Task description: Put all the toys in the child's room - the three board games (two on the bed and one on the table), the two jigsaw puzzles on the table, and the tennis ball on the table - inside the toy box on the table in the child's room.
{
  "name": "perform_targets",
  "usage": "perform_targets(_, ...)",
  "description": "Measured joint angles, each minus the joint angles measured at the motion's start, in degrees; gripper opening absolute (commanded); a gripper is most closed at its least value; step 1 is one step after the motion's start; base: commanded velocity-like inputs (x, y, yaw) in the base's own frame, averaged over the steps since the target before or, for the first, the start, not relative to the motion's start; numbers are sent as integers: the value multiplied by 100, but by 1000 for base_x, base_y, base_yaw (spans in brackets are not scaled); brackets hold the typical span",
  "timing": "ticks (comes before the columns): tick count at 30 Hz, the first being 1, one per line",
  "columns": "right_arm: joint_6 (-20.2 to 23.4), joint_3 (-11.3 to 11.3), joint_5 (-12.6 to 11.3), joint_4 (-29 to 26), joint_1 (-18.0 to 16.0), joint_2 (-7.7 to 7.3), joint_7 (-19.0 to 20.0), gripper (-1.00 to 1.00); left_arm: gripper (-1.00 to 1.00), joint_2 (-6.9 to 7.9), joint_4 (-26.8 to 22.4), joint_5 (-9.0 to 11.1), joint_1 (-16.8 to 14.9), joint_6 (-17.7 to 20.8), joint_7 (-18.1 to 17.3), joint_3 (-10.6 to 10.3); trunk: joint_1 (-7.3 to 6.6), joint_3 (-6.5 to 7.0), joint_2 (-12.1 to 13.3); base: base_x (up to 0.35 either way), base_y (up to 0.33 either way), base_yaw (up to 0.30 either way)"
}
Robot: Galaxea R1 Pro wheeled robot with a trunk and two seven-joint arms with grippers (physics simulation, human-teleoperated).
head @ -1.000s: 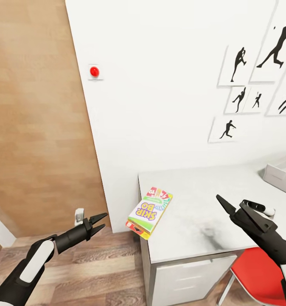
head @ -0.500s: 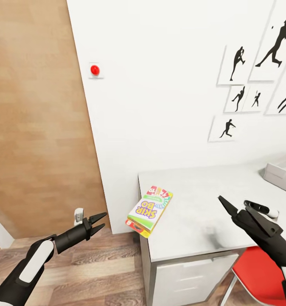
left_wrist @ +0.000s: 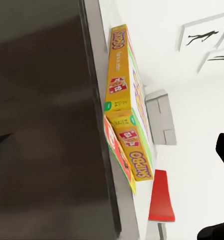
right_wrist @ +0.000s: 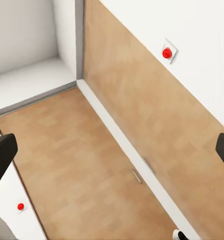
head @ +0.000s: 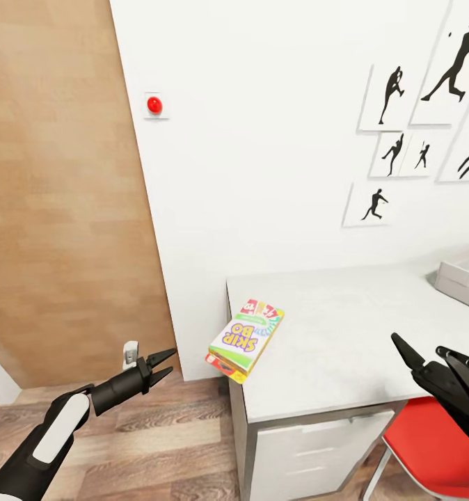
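The SKIP BO game box (head: 246,339) lies flat at the left front corner of the table (head: 332,334); it sits a bit crooked, and its near end sticks out past the table's left edge, over the wood floor (head: 165,438); in the left wrist view the same box (left_wrist: 129,115) shows its yellow side, and it seems to sit on top of another flat box with a red edge (left_wrist: 116,155), though I cannot tell for sure what that lower one is; far off at the right end of the table is the pale grey toy box (head: 464,278), well apart from the game, with a little bit of colour peeking over its rim.

The left gripper (head: 161,365) hangs low over the floor, left of the table and near the game box but not touching it; its two black fingers are spread wide apart, and they hold nothing; the right gripper (head: 436,362) is at the table's front edge, above the red chair (head: 429,452); its fingers are spread wide apart and empty; in the right wrist view the two finger tips (right_wrist: 2,155) sit far apart at the sides.

Behind the table is a white wall with black baseball-player pictures (head: 401,125); a red button (head: 154,105) is on the wall beside a big wooden door (head: 60,195); white drawers (head: 311,452) are under the table.
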Motion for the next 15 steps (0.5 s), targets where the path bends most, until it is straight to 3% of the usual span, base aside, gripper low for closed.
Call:
perform_targets(8, 10, -34, -7, 3, 5, -23, -19, 100, 100, -3, 2, 5, 0, 4, -5, 0, 176, -144, -321, 0, 0, 0)
perform_targets(15, 4, -34, -8, 3, 5, -28, -34, 100, 100, -6, 0, 45, 0, 1, -14, 3, 176, -144, -322, 0, 0, 0)
